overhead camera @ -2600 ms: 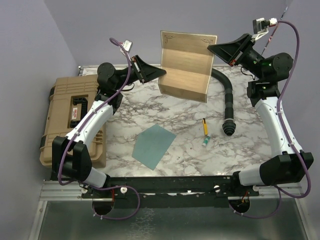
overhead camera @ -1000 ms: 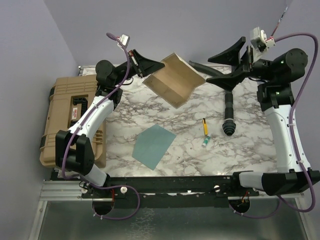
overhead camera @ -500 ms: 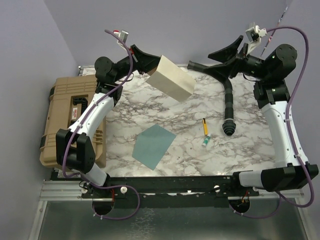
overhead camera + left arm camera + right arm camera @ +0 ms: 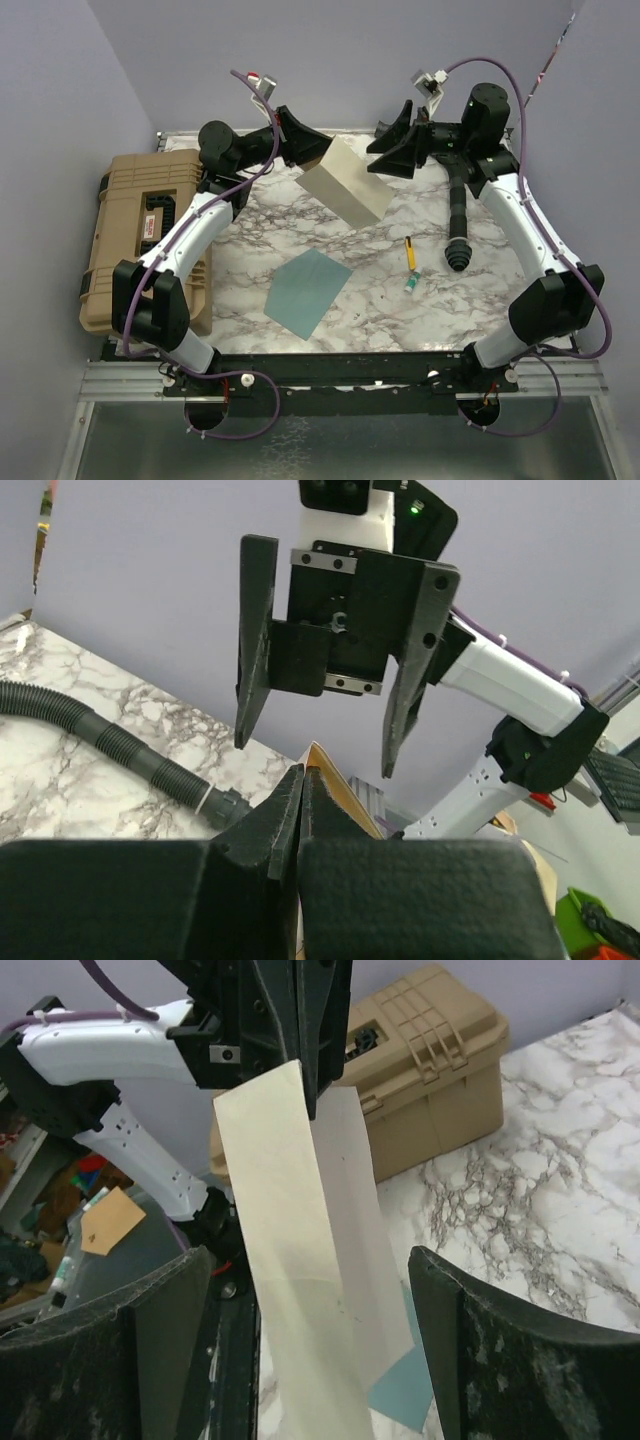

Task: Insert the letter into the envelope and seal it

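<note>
Marble table (image 4: 500, 295), letter (image 4: 345, 182) in left hand (image 4: 320, 150)

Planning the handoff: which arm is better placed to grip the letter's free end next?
Right. The right claw is open and faces the letter hanging in the air, while the left claw is shut on the letter's top edge.

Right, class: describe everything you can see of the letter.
The letter is a pale tan paper sheet, creased into three panels that stand partly open, with clear folds. It hangs tilted in the air above the marble table, pinched at its upper edge by the shut left pincer. Nothing else touches it.
</note>
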Robot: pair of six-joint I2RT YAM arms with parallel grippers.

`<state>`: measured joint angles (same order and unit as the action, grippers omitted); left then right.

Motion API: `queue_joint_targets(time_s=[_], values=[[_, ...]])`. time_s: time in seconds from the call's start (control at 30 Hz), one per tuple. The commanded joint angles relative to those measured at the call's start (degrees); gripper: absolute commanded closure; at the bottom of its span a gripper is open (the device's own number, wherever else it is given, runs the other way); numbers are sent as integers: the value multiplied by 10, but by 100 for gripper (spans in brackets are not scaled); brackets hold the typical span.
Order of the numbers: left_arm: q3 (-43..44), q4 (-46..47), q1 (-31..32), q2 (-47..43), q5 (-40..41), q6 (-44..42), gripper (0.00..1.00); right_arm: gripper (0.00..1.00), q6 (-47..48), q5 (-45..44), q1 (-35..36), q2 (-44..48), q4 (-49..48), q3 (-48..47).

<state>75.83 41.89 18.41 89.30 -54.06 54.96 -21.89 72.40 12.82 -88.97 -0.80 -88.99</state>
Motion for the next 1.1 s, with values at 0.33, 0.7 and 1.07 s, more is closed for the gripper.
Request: queue_joint_targets(time_s=[0.33, 0.7, 1.07], values=[[-18, 10, 1, -39, -49, -9, 100, 21, 36, 88, 13, 2, 36, 35], [-24, 10, 1, -46, -33, 4, 100, 41, 70, 69, 37, -19, 85, 23], [-19, 6, -15, -53, -36, -1, 99, 99, 35, 62, 40, -14, 53, 22]])
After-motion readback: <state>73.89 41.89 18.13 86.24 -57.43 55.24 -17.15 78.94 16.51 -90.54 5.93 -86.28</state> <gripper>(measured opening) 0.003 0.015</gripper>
